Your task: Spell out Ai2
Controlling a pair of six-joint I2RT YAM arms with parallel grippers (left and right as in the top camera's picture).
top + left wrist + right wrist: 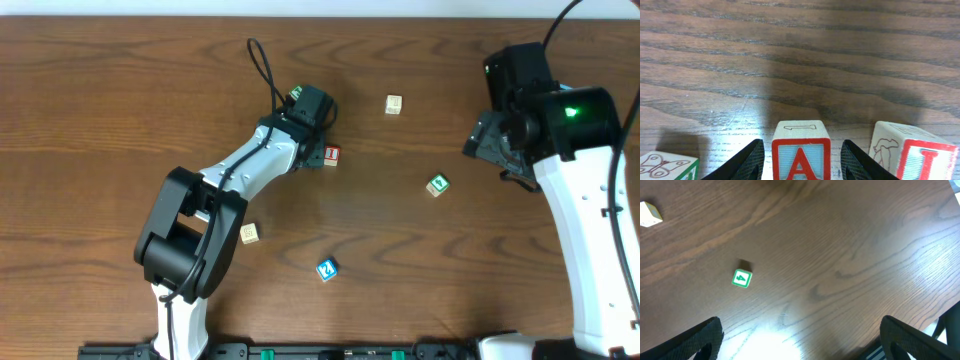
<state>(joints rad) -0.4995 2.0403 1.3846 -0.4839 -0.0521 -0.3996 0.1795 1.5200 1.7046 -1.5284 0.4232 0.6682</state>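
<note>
Wood, paint and matt plastic

The desk [420, 270] is showing dark, satin-smooth wood with streaky grain, catching a soft glare. The A block [801, 152] is looking like pale bare wood with smooth red and light-blue paint; the I block [920, 152] just right of it is showing the same. The left gripper [802, 150] fingers [742, 162] flanking the A block are looking like matt black plastic.

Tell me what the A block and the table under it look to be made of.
A block: most likely wood; its top is pale and bare with a line drawing, while the front carries matte red and light blue print. Table: wood or wood-look laminate, I cannot tell which; dark brown streaked grain, and glare in the right wrist view suggests a smooth, slightly glossy finish.
</note>
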